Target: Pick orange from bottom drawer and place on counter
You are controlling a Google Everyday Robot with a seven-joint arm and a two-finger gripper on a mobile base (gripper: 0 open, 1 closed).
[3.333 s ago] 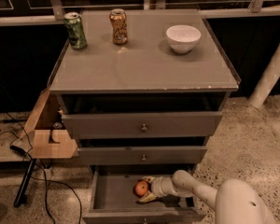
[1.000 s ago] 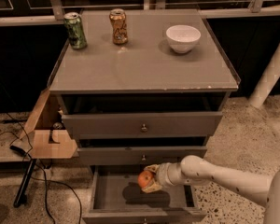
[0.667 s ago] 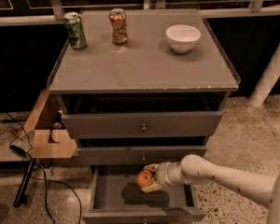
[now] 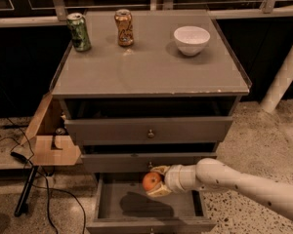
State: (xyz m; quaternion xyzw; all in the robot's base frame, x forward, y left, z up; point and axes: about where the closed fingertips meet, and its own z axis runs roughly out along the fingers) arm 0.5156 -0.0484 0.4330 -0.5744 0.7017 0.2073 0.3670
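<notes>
The orange (image 4: pixel 151 181) is small, round and orange-red. It sits between the fingers of my gripper (image 4: pixel 155 182), which is shut on it and holds it above the open bottom drawer (image 4: pixel 151 206), just under the middle drawer's front. My white arm reaches in from the lower right. The grey counter (image 4: pixel 146 65) lies above, at the top of the cabinet. The drawer's floor shows a dark shadow under the fruit and holds nothing that I can see.
On the counter stand a green can (image 4: pixel 78 31), a copper can (image 4: pixel 123 27) and a white bowl (image 4: pixel 191 40). The top drawer (image 4: pixel 149 128) juts out slightly. A cardboard box (image 4: pixel 49 135) and cables lie at the cabinet's left. A white post (image 4: pixel 283 77) stands at right.
The orange has risen off the drawer floor in my gripper and now hangs above the drawer. Over the last second it has kept rising.
</notes>
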